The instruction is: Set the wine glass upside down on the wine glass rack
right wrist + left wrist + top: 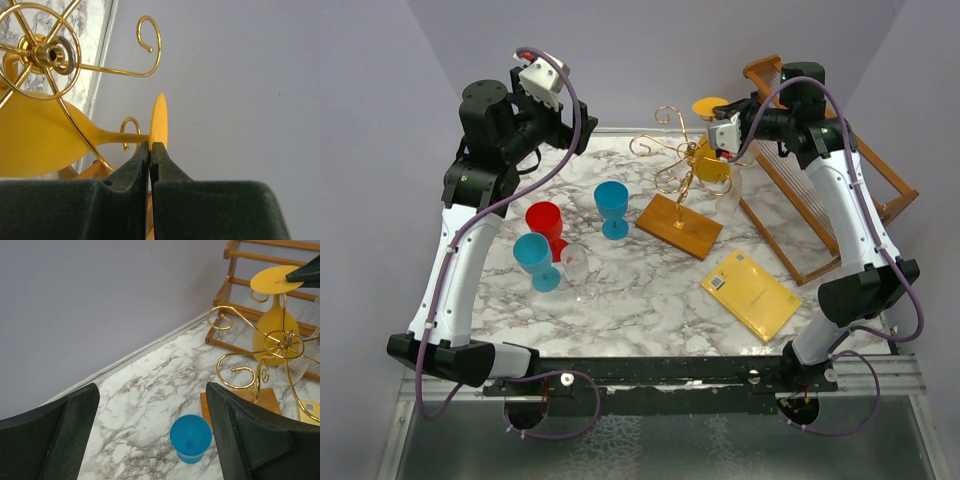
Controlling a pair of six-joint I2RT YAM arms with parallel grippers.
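We see the right gripper (pixel 150 150) pinched shut on the rim of the yellow wine glass's (pixel 275 332) flat foot, the bowl hanging upside down just beyond its fingertips, among the curled arms of the wine glass rack (pixel 680 175). We judge the glass light, rigid and slippery, so this thin edge hold looks precarious. Our left gripper (pixel 150 435) hangs wide and empty, well apart.
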